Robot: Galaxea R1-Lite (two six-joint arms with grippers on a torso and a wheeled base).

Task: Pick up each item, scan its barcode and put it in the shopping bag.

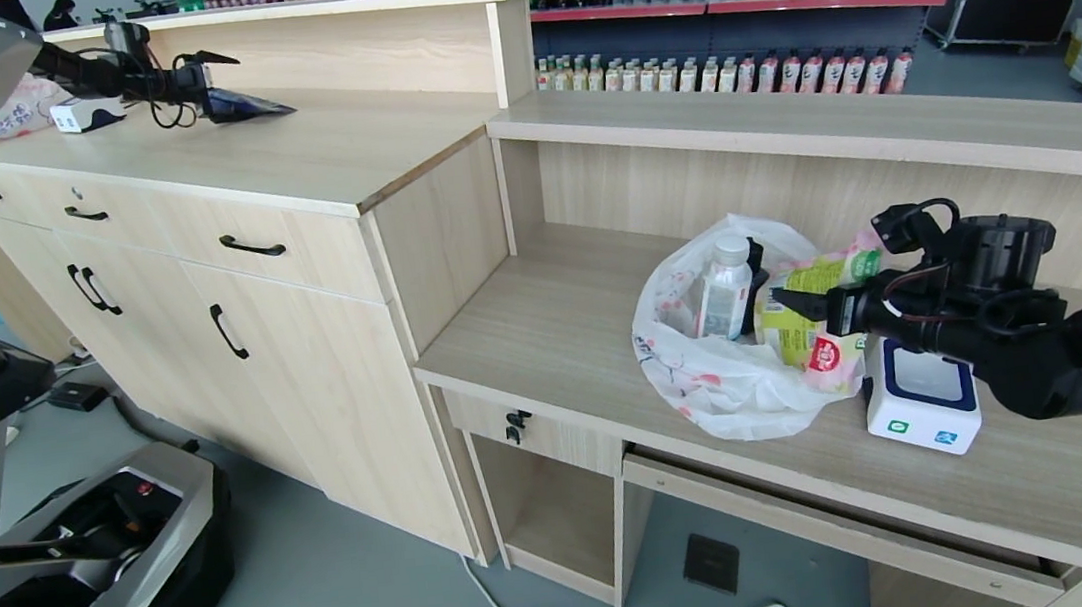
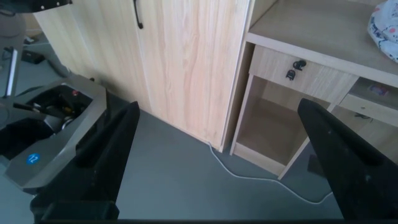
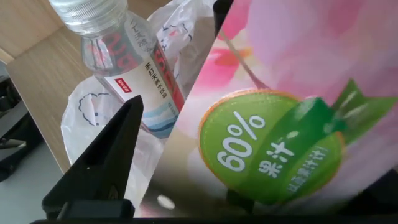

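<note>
A white plastic shopping bag [image 1: 710,376] stands open on the low counter [image 1: 553,322]. A clear bottle with a white cap [image 1: 723,289] [image 3: 124,68] stands inside it. My right gripper [image 1: 788,308] is opening at a green and pink juice pouch [image 1: 809,320] [image 3: 280,149], at the bag's right edge beside the bottle. One dark finger [image 3: 106,168] lies against the pouch. A white and blue barcode scanner [image 1: 923,394] sits just right of the bag, under my right wrist. My left gripper [image 1: 236,82] [image 2: 217,155] is open with nothing in it, over the floor in front of the cabinets.
The tall counter [image 1: 284,150] carries a white box [image 1: 84,113] and a pale bag [image 1: 27,101] near its back. A raised wooden ledge [image 1: 784,127] runs behind the low counter. Drink shelves [image 1: 731,2] stand beyond it. A cable [image 2: 261,177] trails across the floor by the cabinets.
</note>
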